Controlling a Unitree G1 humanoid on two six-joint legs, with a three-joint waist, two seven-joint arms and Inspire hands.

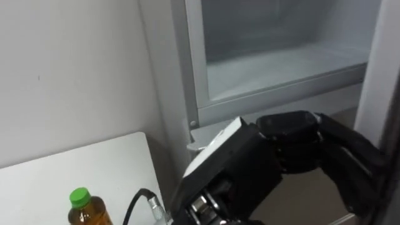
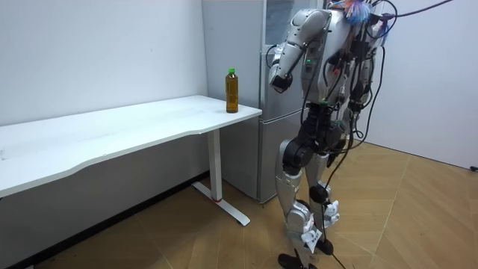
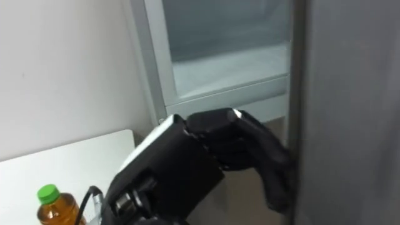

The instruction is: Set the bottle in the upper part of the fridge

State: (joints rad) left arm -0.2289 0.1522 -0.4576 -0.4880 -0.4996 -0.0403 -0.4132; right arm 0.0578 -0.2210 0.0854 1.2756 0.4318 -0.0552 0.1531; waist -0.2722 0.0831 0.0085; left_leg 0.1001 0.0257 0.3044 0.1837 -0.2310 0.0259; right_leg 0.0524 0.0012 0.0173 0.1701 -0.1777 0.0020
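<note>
Surface and room: a white table (image 2: 149, 127) stands along a plain white wall (image 1: 75, 62). Its end lies just beside the fridge (image 2: 272, 157), on the room view's left of it. The floor (image 2: 418, 217) is wood laid in a herringbone pattern. The fridge is a tall grey unit set against the same wall. Its upper compartment (image 1: 281, 62) is open to the eye views and shows a pale, frosted shelf inside. The grey fridge door (image 3: 350, 112) fills the near right side of the right eye view.

Robot: it stands upright on the floor directly before the fridge, with the table end at its left.

Left hand (image 1: 294, 140): raised in front of the fridge, below the open upper compartment, and reaching across to the edge of the fridge door. It meets that edge; whether it grasps the door cannot be told.

Task item: the bottle (image 1: 87, 209) has a green cap and amber contents. It stands upright on the table corner nearest the fridge, apart from the left hand and held by nothing.

Writing: any print on the bottle is too small to read.
</note>
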